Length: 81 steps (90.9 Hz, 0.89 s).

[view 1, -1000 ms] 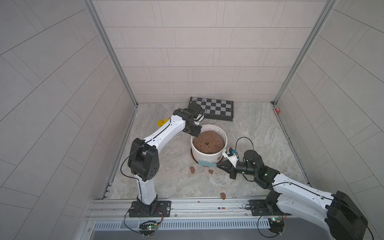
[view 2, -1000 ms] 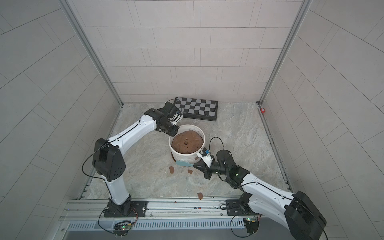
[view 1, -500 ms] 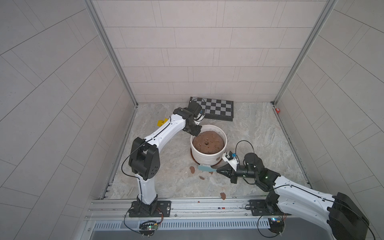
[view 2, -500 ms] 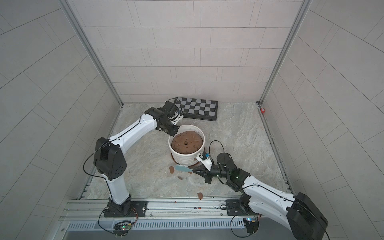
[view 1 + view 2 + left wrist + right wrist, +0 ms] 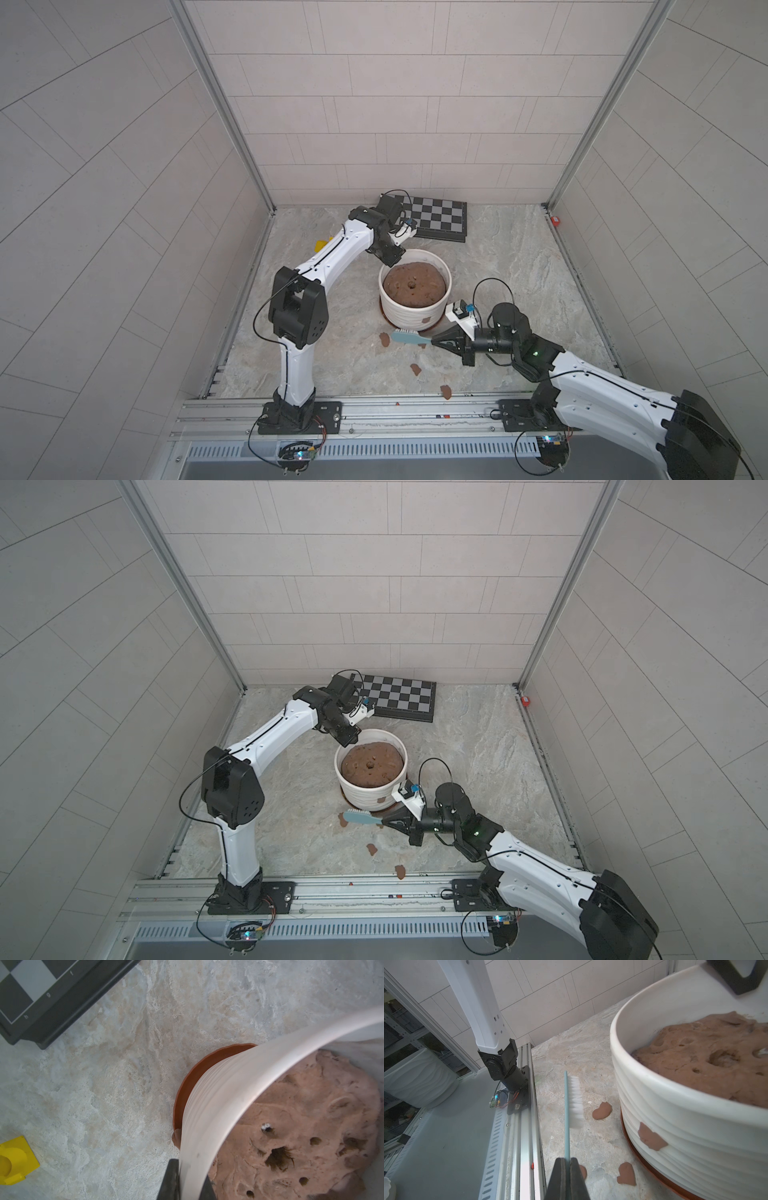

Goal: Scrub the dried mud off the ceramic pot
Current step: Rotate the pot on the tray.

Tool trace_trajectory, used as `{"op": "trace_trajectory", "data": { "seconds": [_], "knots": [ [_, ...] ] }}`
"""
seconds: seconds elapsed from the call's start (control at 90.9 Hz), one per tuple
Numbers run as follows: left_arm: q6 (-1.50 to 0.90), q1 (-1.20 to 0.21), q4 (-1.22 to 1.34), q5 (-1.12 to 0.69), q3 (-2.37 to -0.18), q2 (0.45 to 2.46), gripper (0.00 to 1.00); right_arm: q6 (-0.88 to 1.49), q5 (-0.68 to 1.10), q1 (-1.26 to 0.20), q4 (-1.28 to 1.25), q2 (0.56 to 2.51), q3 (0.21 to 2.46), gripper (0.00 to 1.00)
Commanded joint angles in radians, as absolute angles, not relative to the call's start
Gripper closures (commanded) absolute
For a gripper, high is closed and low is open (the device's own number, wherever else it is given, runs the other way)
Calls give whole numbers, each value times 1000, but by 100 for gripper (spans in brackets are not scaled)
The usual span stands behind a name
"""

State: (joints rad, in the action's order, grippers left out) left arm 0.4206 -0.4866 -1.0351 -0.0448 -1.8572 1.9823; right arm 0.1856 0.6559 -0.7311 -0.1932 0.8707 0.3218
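The ceramic pot (image 5: 415, 309) is white and ribbed, holds a brown soil mound and stands on a terracotta saucer (image 5: 187, 1088). One patch of dried mud (image 5: 651, 1137) clings low on its near wall, seen in both top views (image 5: 424, 320) (image 5: 380, 800). Loose mud chips (image 5: 415, 368) lie on the floor before it. My left gripper (image 5: 188, 1169) is shut on the pot's far rim (image 5: 395, 259), one finger outside and one inside. My right gripper (image 5: 567, 1160) is shut on the handle of a light-blue brush (image 5: 409, 336). The white bristles (image 5: 576, 1101) face the pot, apart from its wall.
A chessboard (image 5: 436, 218) lies by the back wall. A yellow block (image 5: 14, 1159) sits left of the pot near the left wall. An aluminium rail (image 5: 374, 411) runs along the front edge with both arm bases on it. A small red item (image 5: 555, 220) is at the back right corner.
My right gripper has drawn the brush down off the pot's lower wall and a little toward the front. One mud chip on the floor has shifted nearer the front. The left arm has moved slightly.
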Motion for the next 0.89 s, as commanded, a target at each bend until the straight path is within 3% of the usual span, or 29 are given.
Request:
{"op": "trace_trajectory", "data": {
  "seconds": [0.0,0.341,0.462,0.88],
  "knots": [
    [528,-483,-1103,-175,-1904,2033,100,190,691,-719,-207,870,358,100],
    [588,-470,-1156,-246,-2005,2081,100,182,705,-696,-174,864,373,100],
    [572,-470,-1203,-267,-2053,2087,94,180,706,-695,-171,859,373,100],
    [355,-470,-1165,-187,-2070,1963,44,182,702,-681,-170,833,368,100]
  ]
}}
